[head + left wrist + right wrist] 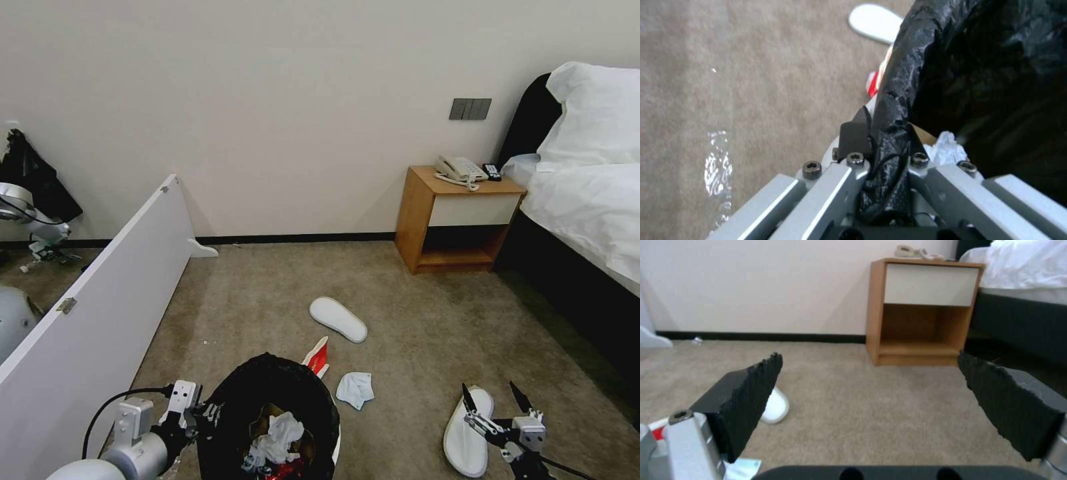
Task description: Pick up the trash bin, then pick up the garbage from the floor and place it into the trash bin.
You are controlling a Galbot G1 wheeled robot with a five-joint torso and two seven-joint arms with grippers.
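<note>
Low at the robot's left, the left hand [882,133] pinches the trash bin [267,390] rim's black liner, while the right hand [497,403] hangs wide over a slipper [467,433].

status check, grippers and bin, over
Left gripper shut on trash bin rim. Right gripper open above near slipper. Tissue, carton on floor.

Trash bin [267,400] at front left, one slipper [338,319] behind it, another [467,433] to its right.
</note>
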